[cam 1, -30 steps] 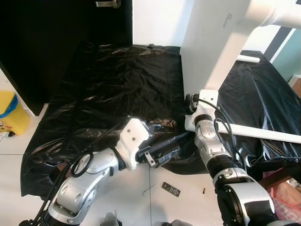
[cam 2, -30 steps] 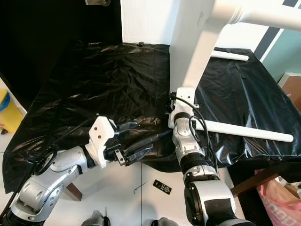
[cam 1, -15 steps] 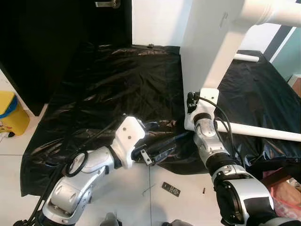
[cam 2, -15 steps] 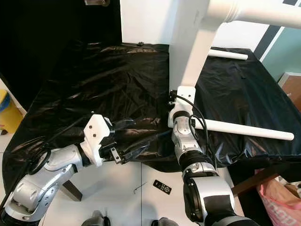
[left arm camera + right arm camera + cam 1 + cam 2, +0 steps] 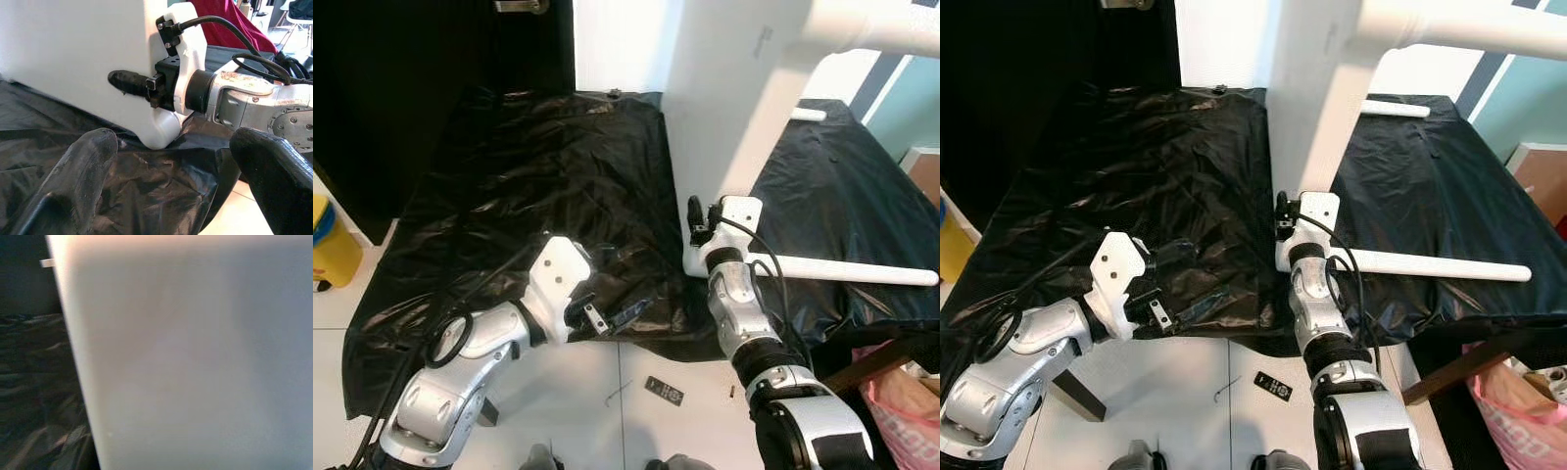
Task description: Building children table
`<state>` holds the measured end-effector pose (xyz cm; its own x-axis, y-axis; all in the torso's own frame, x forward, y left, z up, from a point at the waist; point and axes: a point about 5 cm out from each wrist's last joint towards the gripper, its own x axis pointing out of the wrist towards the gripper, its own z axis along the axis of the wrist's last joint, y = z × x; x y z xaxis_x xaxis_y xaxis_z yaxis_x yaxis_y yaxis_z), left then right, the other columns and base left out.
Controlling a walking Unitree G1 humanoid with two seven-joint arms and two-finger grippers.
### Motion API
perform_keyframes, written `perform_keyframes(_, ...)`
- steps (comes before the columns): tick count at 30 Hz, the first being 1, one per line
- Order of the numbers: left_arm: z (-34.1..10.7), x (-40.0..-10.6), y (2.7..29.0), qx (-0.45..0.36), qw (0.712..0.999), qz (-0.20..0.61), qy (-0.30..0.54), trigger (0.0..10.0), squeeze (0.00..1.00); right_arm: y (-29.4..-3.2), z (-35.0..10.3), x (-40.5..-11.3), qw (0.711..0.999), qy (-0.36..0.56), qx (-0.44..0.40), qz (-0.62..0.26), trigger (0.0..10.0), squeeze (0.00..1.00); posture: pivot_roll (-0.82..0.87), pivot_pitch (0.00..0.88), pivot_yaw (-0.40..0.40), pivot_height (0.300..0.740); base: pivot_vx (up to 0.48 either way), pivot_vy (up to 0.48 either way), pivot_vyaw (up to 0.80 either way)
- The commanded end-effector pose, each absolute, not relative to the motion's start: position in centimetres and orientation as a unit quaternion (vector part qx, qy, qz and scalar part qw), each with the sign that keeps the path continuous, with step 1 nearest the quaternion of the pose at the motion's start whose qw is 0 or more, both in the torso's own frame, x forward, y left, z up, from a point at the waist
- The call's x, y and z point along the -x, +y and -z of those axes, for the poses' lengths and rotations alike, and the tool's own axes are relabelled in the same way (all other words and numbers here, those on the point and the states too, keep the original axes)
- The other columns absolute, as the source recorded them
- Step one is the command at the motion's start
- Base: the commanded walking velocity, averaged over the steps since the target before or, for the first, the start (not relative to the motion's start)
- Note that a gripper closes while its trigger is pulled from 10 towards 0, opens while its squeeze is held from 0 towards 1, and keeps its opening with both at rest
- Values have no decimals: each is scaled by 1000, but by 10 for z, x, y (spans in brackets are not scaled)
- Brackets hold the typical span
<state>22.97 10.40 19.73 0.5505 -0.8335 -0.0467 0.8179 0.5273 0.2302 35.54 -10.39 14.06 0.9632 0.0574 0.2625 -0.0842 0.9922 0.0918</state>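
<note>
Tabletop (image 5: 734, 108) bears a small label, seemingly unreadable.

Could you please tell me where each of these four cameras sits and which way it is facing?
Left eye view: on the head, looking forward and down at the black sheet, white panel and its attached legs; both arms show.
Right eye view: its stereo twin, same scene.
Left wrist view: along the left gripper, jaws open, toward the right gripper at the panel's bottom corner.
Right wrist view: pressed close to the panel.
Shared: panel and sheet appear in all four views.
</note>
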Motion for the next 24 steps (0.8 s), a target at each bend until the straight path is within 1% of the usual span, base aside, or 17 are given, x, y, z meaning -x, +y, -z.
perform_keyframes(1, -197, -227, 105, -115, 871, 476, -31, 10000, 0, -82, -141, -348, 983, -145, -55, -102, 0, 0, 134, 68, -77, 740, 0, 0, 0)
perform_keyframes(4, -198, -227, 106, -116, 873, 473, -31, 10000, 0, -74, -139, -339, 978, -154, -64, -129, 0, 0, 128, 70, -79, 740, 0, 0, 0)
perform_keyframes(5, -198, -227, 107, -115, 875, 470, -31, 10000, 0, -66, -138, -332, 973, -158, -73, -154, 0, 0, 124, 71, -81, 740, 0, 0, 0)
perform_keyframes(6, -197, -227, 107, -114, 875, 470, -31, 10000, 0, -63, -138, -330, 971, -160, -74, -162, 0, 0, 124, 71, -82, 740, 0, 0, 0)
perform_keyframes(13, -197, -227, 108, -115, 876, 468, -31, 10000, 0, -51, -138, -325, 967, -161, -82, -182, 0, 0, 127, 70, -87, 740, 0, 0, 0)
perform_keyframes(16, -197, -227, 108, -114, 877, 466, -31, 10000, 0, -36, -138, -322, 960, -157, -96, -210, 0, 0, 131, 69, -91, 740, 0, 0, 0)
perform_keyframes(20, -197, -227, 107, -113, 877, 466, -32, 10000, 0, -30, -140, -322, 959, -154, -98, -218, 0, 0, 133, 69, -94, 740, 0, 0, 0)
perform_keyframes(21, -198, -226, 107, -113, 877, 465, -33, 10000, 0, -19, -144, -323, 956, -153, -104, -229, 0, 0, 140, 67, -101, 740, 0, 0, 0)
perform_keyframes(24, -198, -226, 107, -113, 877, 465, -33, 10000, 0, -15, -145, -323, 954, -154, -106, -235, 0, 0, 140, 67, -101, 740, 0, 0, 0)
